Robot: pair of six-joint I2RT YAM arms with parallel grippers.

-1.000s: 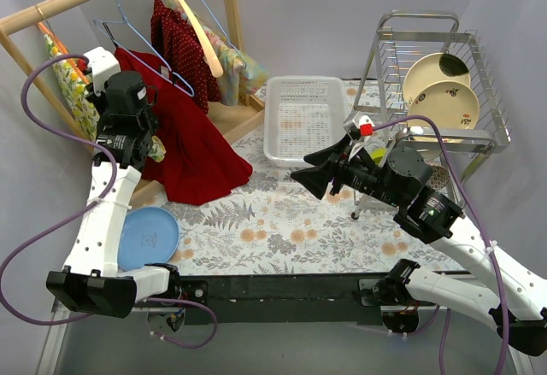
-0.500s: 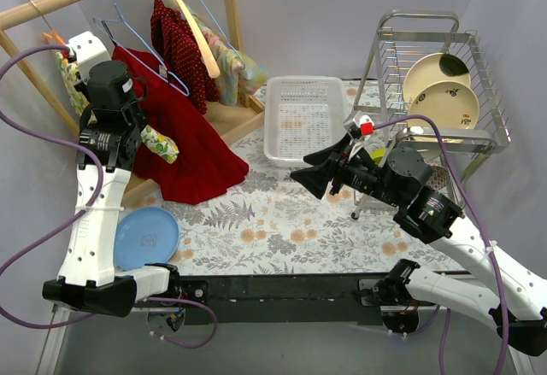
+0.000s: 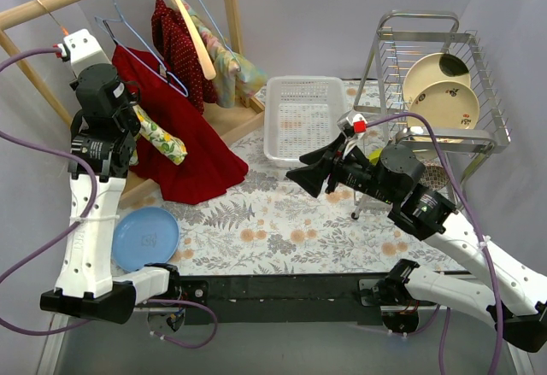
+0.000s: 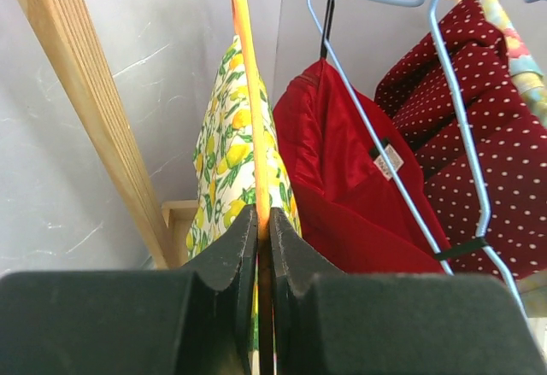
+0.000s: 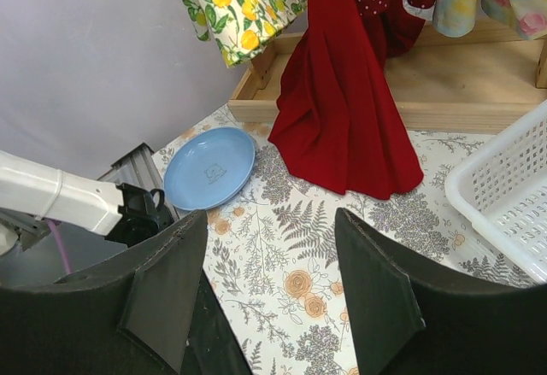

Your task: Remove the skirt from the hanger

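A lemon-print skirt (image 4: pixel 224 161) hangs on a thin orange hanger (image 4: pixel 248 67) by the wooden rail (image 4: pixel 85 93). My left gripper (image 4: pixel 263 217) is shut on the hanger's wire. In the top view the left gripper (image 3: pixel 128 120) is high at the rack's left end, and the skirt (image 3: pixel 162 138) trails out to its right over a red garment (image 3: pixel 192 149). The skirt's hem also shows in the right wrist view (image 5: pixel 231 8). My right gripper (image 3: pixel 309 174) is open and empty above the table's middle, and it points at the rack.
The red garment (image 4: pixel 342 178) hangs on a blue wire hanger, with a dotted red one (image 4: pixel 487 144) beside it. A blue plate (image 3: pixel 145 237) lies at the front left. A white basket (image 3: pixel 303 119) and a dish rack with plates (image 3: pixel 444 84) stand at the back.
My left arm has risen and turned a little with the hanger. The lemon-print skirt has swung from the rack's left end to in front of the red garment. The right arm has barely moved.
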